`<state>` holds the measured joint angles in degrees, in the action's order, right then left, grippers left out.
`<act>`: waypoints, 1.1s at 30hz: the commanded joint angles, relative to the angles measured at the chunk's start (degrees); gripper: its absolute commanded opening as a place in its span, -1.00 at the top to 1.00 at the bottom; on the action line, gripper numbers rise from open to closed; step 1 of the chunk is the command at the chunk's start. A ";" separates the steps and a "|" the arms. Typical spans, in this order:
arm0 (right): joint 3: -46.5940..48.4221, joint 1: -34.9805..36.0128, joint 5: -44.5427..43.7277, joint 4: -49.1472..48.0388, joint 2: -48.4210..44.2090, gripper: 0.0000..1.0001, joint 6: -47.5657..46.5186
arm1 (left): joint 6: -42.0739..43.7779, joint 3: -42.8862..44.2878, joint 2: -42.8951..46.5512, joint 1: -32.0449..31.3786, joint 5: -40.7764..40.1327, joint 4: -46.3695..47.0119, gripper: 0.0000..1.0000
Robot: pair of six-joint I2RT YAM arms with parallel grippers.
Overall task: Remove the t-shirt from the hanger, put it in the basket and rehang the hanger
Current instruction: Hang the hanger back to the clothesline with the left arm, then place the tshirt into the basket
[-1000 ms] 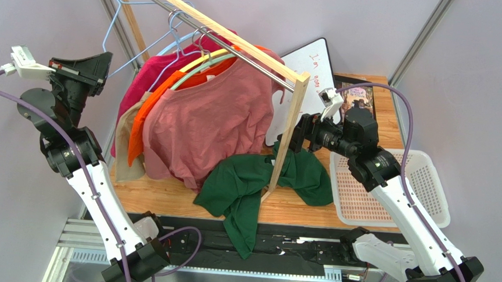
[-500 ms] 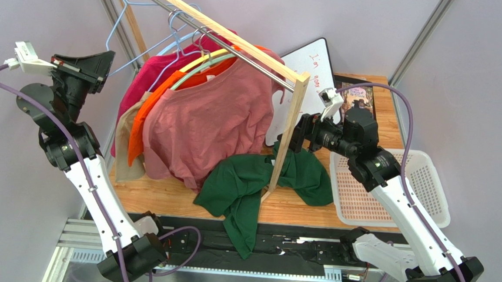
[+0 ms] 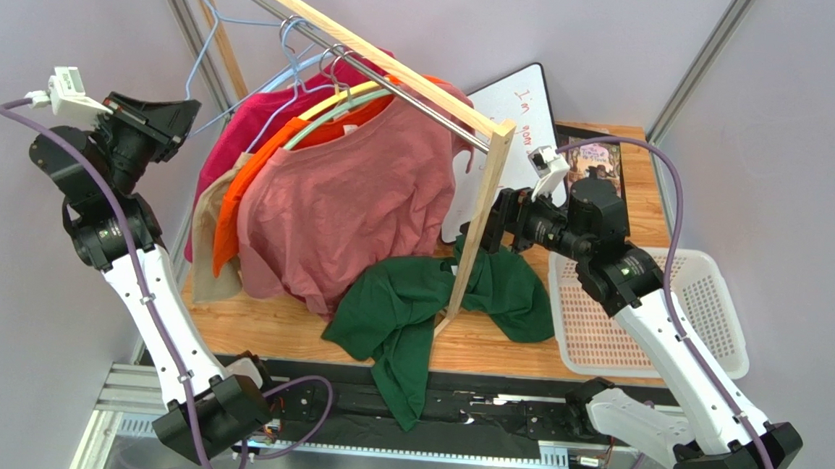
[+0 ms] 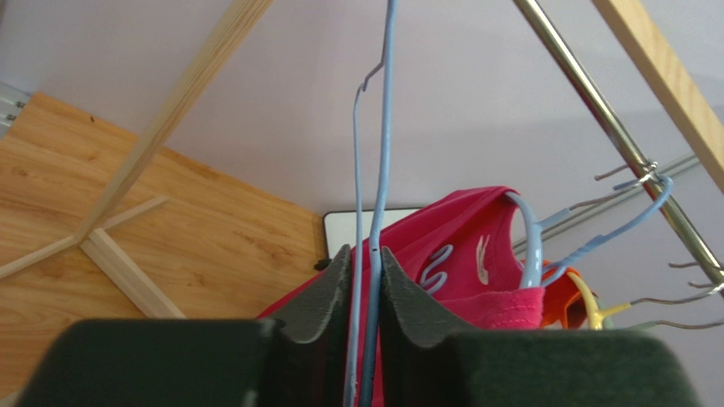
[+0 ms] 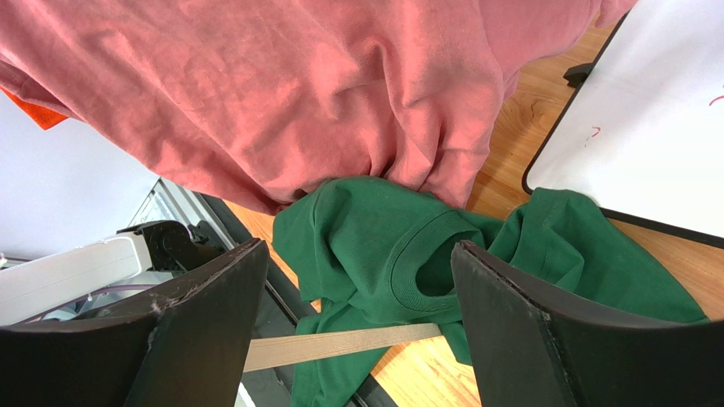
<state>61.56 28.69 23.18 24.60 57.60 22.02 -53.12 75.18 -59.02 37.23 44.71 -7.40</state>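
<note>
The green t-shirt [image 3: 407,305] lies crumpled on the table's front edge, off any hanger, around the foot of the wooden post. In the right wrist view the green t-shirt [image 5: 382,246] sits below my right gripper [image 5: 359,247], which hovers wide open and holds nothing. My right gripper [image 3: 487,230] stays beside the post. A bare blue wire hanger [image 3: 206,53] hangs at the rail's left end. My left gripper [image 3: 184,112] is high at the left. Two wires of that hanger [image 4: 382,127] run between the pads of my left gripper [image 4: 367,263], which stand narrowly against them.
A pink shirt [image 3: 348,198], an orange one [image 3: 227,217] and a magenta one [image 3: 232,142] hang on the rail [image 3: 347,40]. The wooden post [image 3: 483,217] stands mid-table. A white basket [image 3: 701,306] sits at the right, a whiteboard [image 3: 528,105] at the back.
My left gripper has shifted down and right toward the rail with the blue hanger, whose wires have swung more upright. The right arm has hardly moved.
</note>
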 commanded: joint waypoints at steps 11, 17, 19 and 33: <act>-0.21 -0.12 -15.69 7.30 0.93 -0.76 6.98 | 15.58 7.17 1.72 0.56 -6.56 -15.97 -0.55; -5.04 -0.21 -17.03 6.78 4.53 -0.83 10.50 | 19.37 14.47 3.65 0.21 -4.99 -22.22 -0.70; -6.97 -0.12 -16.76 5.38 5.67 -0.87 11.20 | 20.33 16.04 5.05 -1.36 -3.93 -23.09 -0.69; -14.98 1.63 -13.51 -10.35 21.75 -0.90 20.25 | 18.50 6.06 19.72 -18.60 1.76 -21.44 -0.66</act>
<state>47.16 29.06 10.11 21.89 75.88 38.61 -33.06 85.27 -42.33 18.85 40.75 -30.85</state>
